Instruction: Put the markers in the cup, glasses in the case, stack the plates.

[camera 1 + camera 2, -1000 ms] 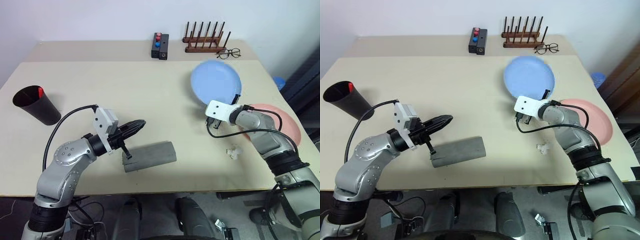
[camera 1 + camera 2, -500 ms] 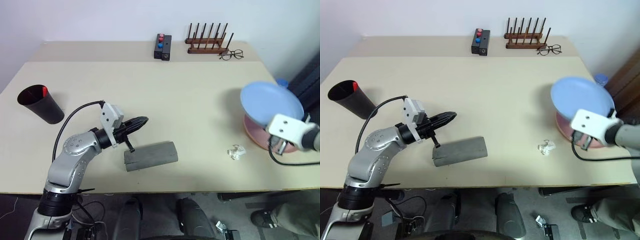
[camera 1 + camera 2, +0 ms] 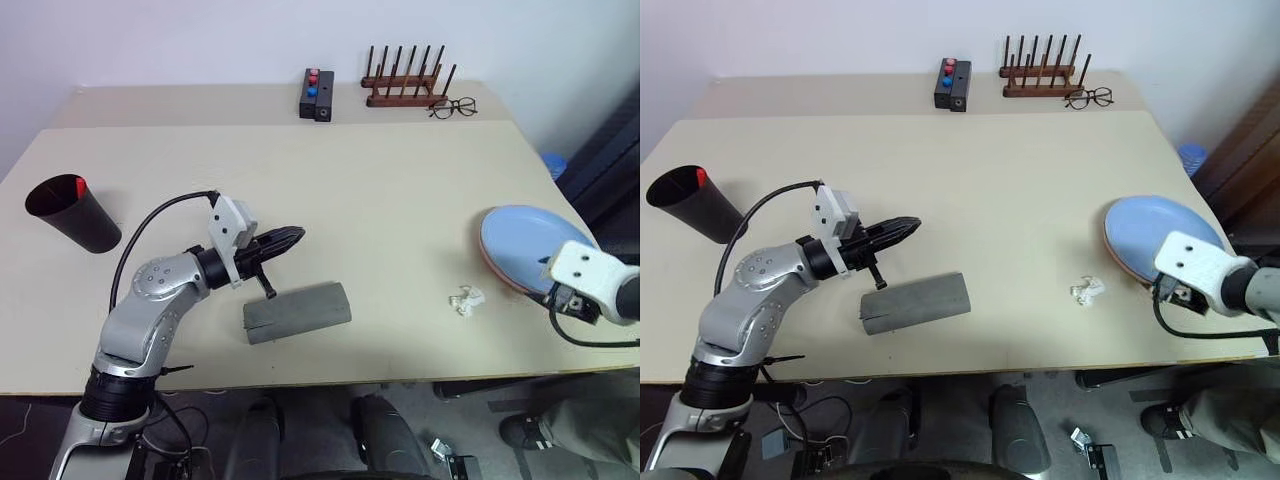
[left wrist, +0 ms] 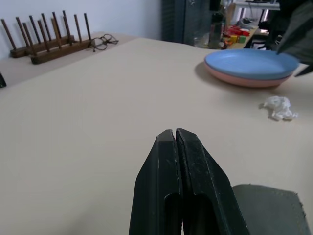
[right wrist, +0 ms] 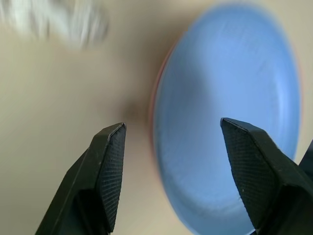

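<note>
Head views: I log the blue plate (image 3: 530, 250) resting on the pink plate (image 4: 244, 81) at the table's right edge, so stacking looks done. The cup (image 3: 68, 212) stands at the far left with a red tip showing inside; I judge at least one marker is in, the second I cannot confirm. The case (image 3: 297, 312) lies closed near the front edge, and I see no sunglasses out, so they may already be inside. My left gripper (image 3: 283, 240) hovers just above the case's back edge; my right gripper (image 5: 171, 161) is beside the plates. Left wrist view: its fingers are pressed together on nothing, with a corner of the case below them and the plates well beyond. Right wrist view: its fingers stand apart, empty, over the blue plate's near rim. Surface and room: beige table (image 3: 300, 170), crumpled white scrap (image 3: 467, 300) near the plates, wooden peg rack (image 3: 404, 78), wire spectacles (image 3: 452, 107), black button box (image 3: 319, 93), pale wall behind.
</note>
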Robot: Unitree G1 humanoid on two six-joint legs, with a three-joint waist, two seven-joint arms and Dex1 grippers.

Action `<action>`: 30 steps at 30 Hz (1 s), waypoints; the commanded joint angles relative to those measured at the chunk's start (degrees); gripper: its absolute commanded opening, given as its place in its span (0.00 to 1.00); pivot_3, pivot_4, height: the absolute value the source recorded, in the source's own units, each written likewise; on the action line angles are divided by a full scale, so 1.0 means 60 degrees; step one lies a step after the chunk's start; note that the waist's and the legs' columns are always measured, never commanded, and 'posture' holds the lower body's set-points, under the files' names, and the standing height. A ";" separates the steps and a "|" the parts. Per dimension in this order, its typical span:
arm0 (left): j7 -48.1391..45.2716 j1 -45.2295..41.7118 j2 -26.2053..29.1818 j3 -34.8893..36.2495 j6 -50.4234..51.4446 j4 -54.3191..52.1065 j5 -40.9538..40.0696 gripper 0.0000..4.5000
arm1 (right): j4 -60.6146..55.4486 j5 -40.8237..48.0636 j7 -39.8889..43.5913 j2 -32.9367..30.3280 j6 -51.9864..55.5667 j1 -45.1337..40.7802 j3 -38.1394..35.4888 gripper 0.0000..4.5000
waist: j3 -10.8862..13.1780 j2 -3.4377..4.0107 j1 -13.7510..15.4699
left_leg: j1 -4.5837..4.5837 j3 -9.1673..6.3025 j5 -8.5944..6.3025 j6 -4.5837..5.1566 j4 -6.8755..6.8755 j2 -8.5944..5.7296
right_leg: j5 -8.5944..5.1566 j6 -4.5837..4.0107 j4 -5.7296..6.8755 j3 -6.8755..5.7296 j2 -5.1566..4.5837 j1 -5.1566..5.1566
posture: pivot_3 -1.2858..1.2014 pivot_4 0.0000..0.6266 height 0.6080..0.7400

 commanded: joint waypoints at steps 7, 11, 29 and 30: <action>-0.0680 0.0284 0.0644 0.0263 0.0704 -0.0982 -0.1079 0.00 | -0.0890 0.0427 -0.0148 0.0345 0.0204 -0.0095 0.1465 0.63 | 0.0000 -0.0007 0.0048 | -0.0009 0.0002 -0.0002 0.0002 0.0002 -0.0003 | -0.0005 0.0005 -0.0006 0.0001 -0.0005 -0.0001 | 0.52 0.24 0.99; -0.1029 0.0631 0.0884 0.0257 0.0659 -0.1132 -0.1233 0.00 | -0.0597 0.0177 -0.0255 0.0368 -0.0079 0.0008 0.2081 0.63 | 0.0000 -0.0007 0.0042 | -0.0009 0.0001 -0.0002 0.0003 0.0003 -0.0003 | -0.0005 0.0003 -0.0006 0.0001 -0.0005 -0.0003 | 0.52 0.24 0.99; -0.1255 0.1337 0.0746 0.0456 -0.1115 0.0070 -0.0341 0.00 | -0.0178 -0.0304 -0.0828 -0.0026 0.0509 -0.2314 0.2375 0.02 | 0.0002 -0.0002 0.0005 | -0.0009 0.0003 -0.0003 0.0003 0.0011 -0.0001 | -0.0001 -0.0003 -0.0005 0.0002 -0.0005 -0.0007 | 0.52 0.24 0.99; -0.1239 0.1345 0.0758 0.0500 -0.1162 0.0127 -0.0329 0.00 | 0.0063 -0.0449 -0.0885 -0.0159 0.0482 -0.2498 0.2318 0.02 | 0.0002 -0.0002 0.0008 | -0.0009 0.0003 -0.0003 0.0003 0.0011 -0.0001 | -0.0001 -0.0003 -0.0004 0.0002 -0.0005 -0.0007 | 0.52 0.24 0.99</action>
